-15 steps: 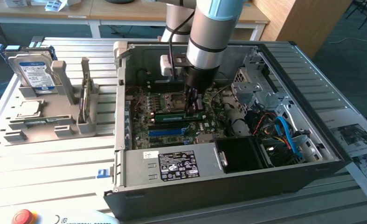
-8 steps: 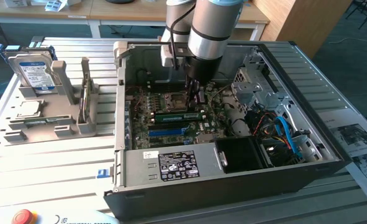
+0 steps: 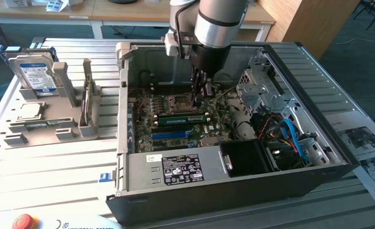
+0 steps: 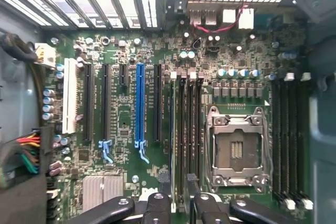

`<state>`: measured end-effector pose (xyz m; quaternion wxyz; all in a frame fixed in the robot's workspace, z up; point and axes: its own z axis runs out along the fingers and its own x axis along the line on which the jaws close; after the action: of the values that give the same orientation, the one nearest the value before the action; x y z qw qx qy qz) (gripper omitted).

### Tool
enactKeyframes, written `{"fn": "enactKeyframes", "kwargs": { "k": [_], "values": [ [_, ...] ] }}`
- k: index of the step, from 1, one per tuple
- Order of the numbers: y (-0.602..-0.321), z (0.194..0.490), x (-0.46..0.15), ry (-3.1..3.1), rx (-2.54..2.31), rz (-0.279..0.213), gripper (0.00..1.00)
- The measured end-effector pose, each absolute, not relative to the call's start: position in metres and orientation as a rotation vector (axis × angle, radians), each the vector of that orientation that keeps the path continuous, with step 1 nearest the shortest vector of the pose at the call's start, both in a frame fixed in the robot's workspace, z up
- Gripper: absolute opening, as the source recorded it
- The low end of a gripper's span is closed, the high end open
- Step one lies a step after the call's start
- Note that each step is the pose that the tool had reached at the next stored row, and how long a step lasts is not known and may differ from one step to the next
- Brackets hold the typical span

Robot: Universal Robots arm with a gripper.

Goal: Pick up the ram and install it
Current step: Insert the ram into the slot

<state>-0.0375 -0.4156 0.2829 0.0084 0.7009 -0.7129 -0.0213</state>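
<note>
Gripper (image 3: 197,99) hangs inside open tower case (image 3: 238,195), over memory slots beside CPU socket (image 3: 177,101). We read black fingers (image 4: 157,207) as parted: bare gap between, nothing clamped.

Ram (image 3: 181,118): thin flat green stick, on edge in slot just beside socket, below fingertips and apparently clear of them (seating depth unclear). Long axis runs along exterior view's left-right, parallel to blue slot (image 3: 173,135).

Wrist view adds board detail: matte green motherboard (image 4: 123,124), shiny steel frame (image 4: 236,182) around socket, ribbed silver heatsink (image 4: 102,188), round capacitor cans (image 4: 239,73).
</note>
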Motion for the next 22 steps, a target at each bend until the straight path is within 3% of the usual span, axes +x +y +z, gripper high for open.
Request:
{"fn": "enactKeyframes", "kwargs": {
  "k": [22],
  "values": [
    [-0.416,0.337,-0.037,-2.228,2.190,-0.066,0.25]
  ]
}}
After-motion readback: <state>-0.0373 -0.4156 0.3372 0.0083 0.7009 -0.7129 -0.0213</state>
